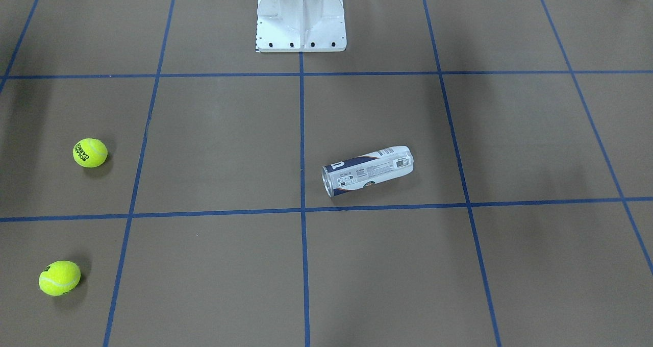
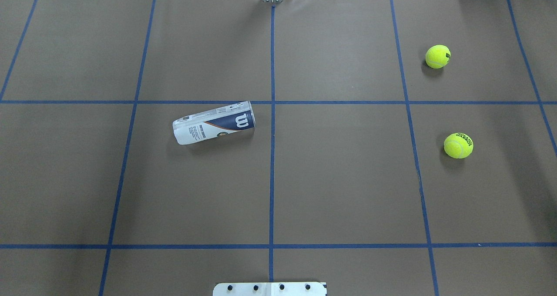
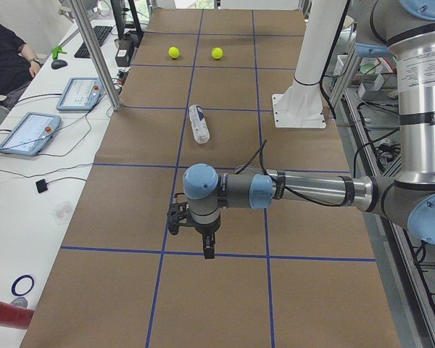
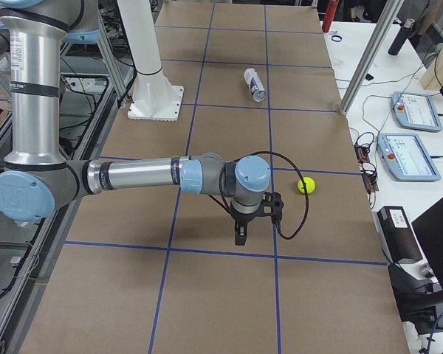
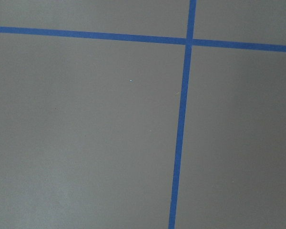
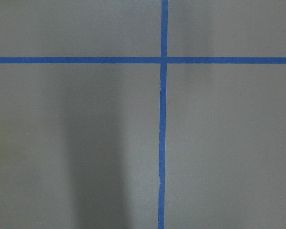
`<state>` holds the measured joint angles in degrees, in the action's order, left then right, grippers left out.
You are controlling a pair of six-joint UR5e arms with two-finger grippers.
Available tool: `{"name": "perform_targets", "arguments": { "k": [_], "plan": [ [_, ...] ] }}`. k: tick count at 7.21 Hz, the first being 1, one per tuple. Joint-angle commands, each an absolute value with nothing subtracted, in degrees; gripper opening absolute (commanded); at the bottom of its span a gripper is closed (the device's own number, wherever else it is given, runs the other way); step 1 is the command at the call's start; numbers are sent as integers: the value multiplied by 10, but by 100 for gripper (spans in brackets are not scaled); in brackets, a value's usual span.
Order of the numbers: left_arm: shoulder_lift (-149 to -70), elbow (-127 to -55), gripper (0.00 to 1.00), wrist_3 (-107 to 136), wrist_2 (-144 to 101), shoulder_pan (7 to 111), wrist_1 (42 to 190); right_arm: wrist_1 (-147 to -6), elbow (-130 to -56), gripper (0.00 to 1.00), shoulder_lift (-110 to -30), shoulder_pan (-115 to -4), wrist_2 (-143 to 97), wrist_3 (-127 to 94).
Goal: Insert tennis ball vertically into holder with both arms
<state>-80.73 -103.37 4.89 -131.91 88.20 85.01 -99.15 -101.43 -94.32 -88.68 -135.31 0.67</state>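
holder on side, 9 o'clock of table centre | far ball 2 o'clock | near ball 3 o'clock | left gripper, right gripper: jaw state can't tell

The holder, a clear can with a white-and-navy label, lies on its side left of centre in the overhead view, its metal-rimmed end, seemingly open, toward frame centre. One tennis ball sits upper right, and a second tennis ball sits below it.
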Motion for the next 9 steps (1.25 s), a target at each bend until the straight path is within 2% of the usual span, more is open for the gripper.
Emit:
{"name": "perform_targets", "arguments": {
  "k": [1,3,4,7,8,9],
  "plan": [
    [-807,-1037,100,48,-1319,882,850,-991,-1015,100,-946,-888,-1354,8],
    [-809,-1040,100,48,-1319,882,847,-991,-1015,100,-947,-889,-1354,8],
    [-811,-1073,100,50,-1319,880,850,-991,-1016,100,-947,-889,-1354,7],
    [-819,-1092,100,55,-1358,879,860,-991,-1015,100,-942,-889,-1354,4],
    [-852,-1097,100,57,-1372,877,858,-991,-1015,100,-941,-889,-1354,4],
    [-932,-1090,100,56,-1366,851,853,-991,-1015,100,-941,-888,-1354,3]
  ]
}}
